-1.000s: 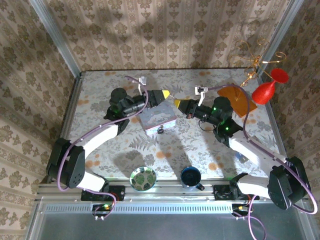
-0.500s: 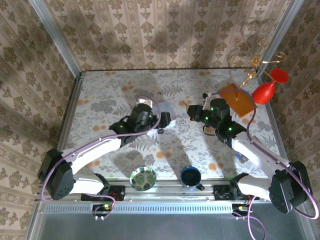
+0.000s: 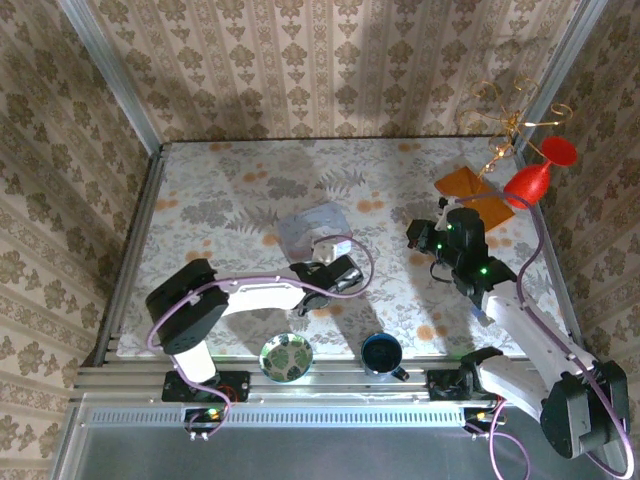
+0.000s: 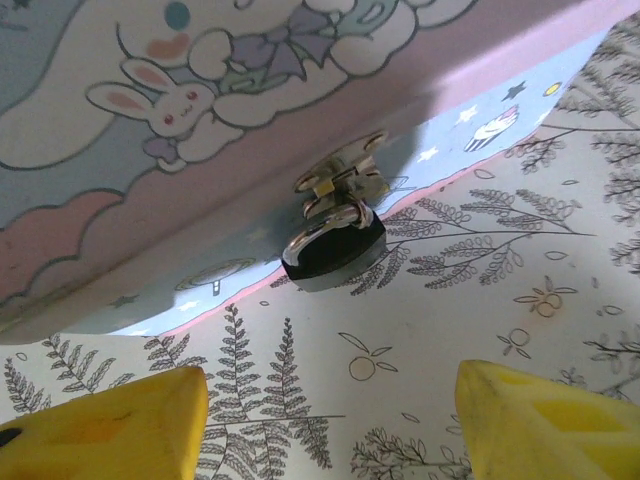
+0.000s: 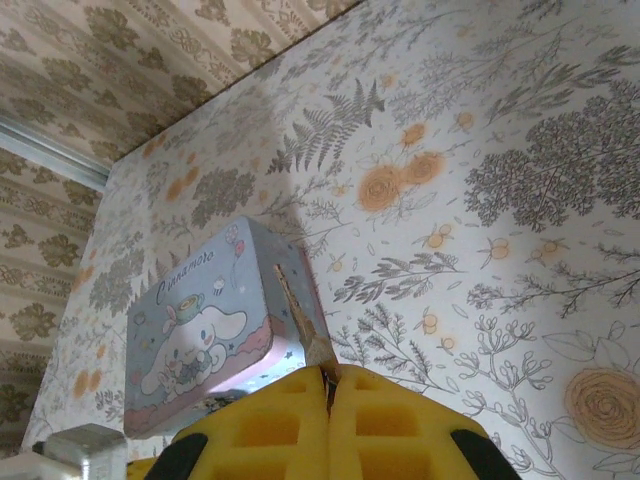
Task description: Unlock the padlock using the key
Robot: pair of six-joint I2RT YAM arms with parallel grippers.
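Left jaws stood open, their yellow pads [image 4: 100, 425] spread wide with nothing between them; the padlock [image 4: 333, 247] hung just ahead of the gap, centred, on the hasp [image 4: 340, 175] of the lavender tin [image 4: 150, 200] above the floral surface [image 4: 450, 300]. Right jaws were closed on the thin key [image 5: 300, 320], its blade projecting forward towards the tin

A pale lavender tin with a cartoon-rabbit lid [image 3: 313, 228] lay mid-table on the floral-patterned table [image 3: 215, 185]. Nearer than the tin stood a green leaf-patterned bowl [image 3: 286, 357] and a dark blue cup [image 3: 381, 352]. Well right of the tin were a red goblet [image 3: 535, 178] and an orange sheet [image 3: 465, 187].
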